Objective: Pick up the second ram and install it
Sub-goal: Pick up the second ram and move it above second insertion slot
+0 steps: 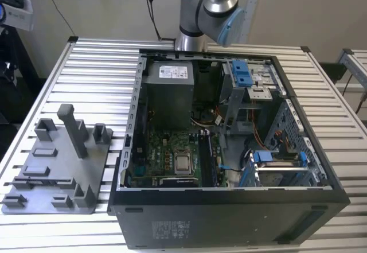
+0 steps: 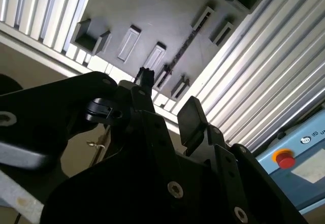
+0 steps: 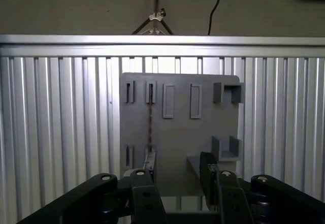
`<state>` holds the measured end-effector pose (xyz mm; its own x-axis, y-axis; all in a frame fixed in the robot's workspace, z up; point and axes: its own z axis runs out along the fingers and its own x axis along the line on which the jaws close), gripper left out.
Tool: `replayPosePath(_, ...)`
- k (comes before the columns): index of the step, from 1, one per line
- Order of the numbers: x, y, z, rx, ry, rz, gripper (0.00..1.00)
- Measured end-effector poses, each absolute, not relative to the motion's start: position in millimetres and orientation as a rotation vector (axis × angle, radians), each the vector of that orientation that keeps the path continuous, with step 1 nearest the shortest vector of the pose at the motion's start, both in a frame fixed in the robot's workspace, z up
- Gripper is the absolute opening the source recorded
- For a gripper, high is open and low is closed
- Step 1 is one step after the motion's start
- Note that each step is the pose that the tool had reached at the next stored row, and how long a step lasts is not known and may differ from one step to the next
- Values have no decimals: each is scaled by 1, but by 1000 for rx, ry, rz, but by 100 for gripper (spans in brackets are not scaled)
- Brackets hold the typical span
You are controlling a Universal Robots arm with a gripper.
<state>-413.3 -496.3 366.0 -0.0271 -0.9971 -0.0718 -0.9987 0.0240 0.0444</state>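
The second ram stands on its edge in a slot of the grey holder tray and reads as a thin dark line with brownish contacts. In the second wrist view the ram runs slantwise across the tray. My gripper hangs well above the tray, open, with nothing between its black fingers. Its gap sits a little to one side of the ram. In the second wrist view the gripper is open too.
The open computer case fills the exterior view's right, with the green motherboard and its long black slots inside. The tray lies at the exterior view's left on the ribbed metal table. The arm rises behind the case.
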Motion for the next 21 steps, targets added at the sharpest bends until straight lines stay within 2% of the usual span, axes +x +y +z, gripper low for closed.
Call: replayPosePath(21,-413,-497,337,-2188,2245,105,48)
